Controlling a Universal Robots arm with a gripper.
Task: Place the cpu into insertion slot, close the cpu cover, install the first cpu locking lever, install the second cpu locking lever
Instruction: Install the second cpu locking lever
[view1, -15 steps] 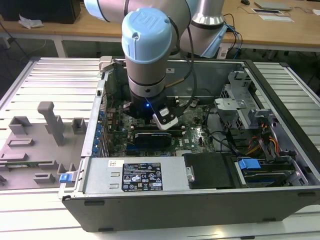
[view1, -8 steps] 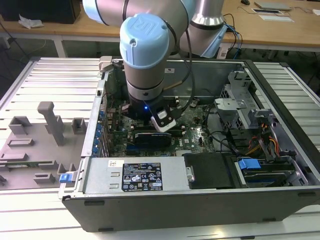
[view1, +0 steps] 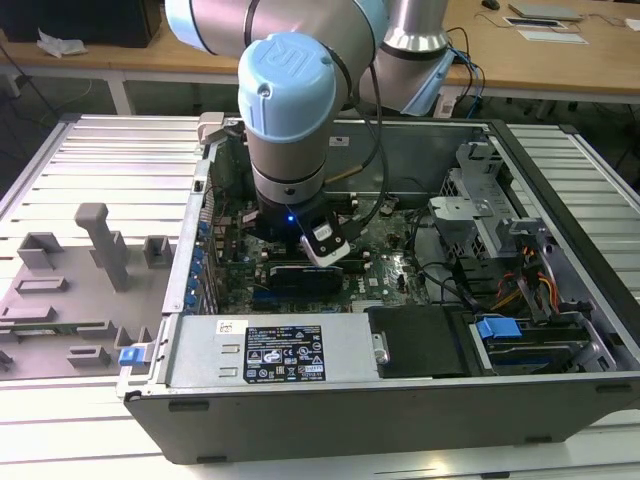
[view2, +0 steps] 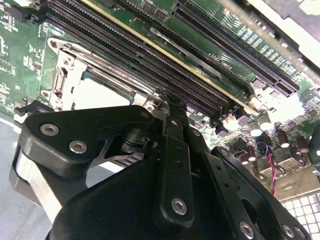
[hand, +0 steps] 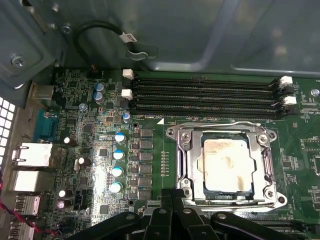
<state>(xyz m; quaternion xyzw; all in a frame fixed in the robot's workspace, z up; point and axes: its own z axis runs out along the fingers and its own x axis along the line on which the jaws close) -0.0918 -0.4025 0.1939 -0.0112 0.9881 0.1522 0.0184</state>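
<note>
The cpu (hand: 226, 165) is sitting in the insertion slot (hand: 187, 165) beside the memory slots (hand: 205, 95), with the cpu cover (hand: 227, 131) lying closed around it, while the gripper (hand: 172, 197), fingers pressed together and holding nothing, is hovering at the socket's edge.

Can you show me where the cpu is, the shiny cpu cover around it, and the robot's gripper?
cpu (hand: 226, 166): first wrist view, middle of its pale metal top.
cpu cover (hand: 186, 161): first wrist view, one side bar of the silvery frame.
gripper (view2: 169, 102): second wrist view, tips of its black fingers.
</note>
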